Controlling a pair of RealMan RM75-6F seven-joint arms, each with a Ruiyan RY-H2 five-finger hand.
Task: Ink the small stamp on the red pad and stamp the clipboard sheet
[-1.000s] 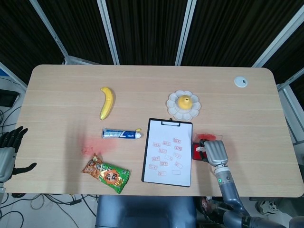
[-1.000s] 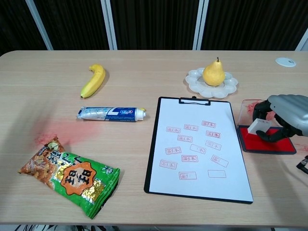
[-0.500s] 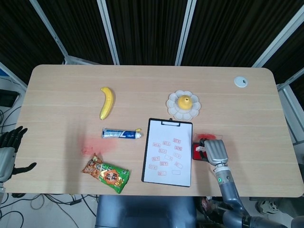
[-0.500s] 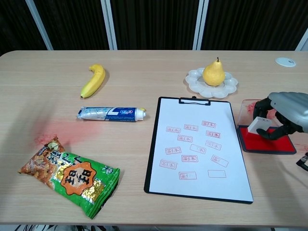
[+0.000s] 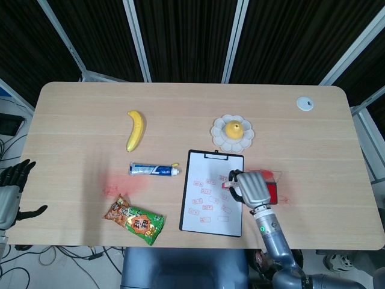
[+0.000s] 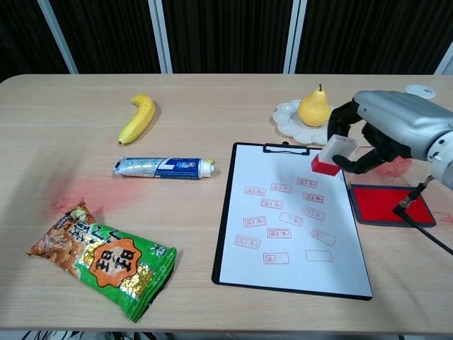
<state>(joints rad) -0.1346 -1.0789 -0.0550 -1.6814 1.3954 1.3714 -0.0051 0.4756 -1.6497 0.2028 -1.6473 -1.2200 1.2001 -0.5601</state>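
The right hand (image 6: 386, 127) grips the small stamp (image 6: 331, 156) above the right side of the clipboard sheet (image 6: 291, 216). The stamp tilts, its long axis leaning up to the right, red face down-left. The red pad (image 6: 391, 205) lies just right of the clipboard. The sheet's red marks are too small to read. The left hand (image 5: 13, 188) is held open above the table's edge.

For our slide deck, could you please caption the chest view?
Right hand holds the small stamp raised above the clipboard sheet, red ink pad alongside.
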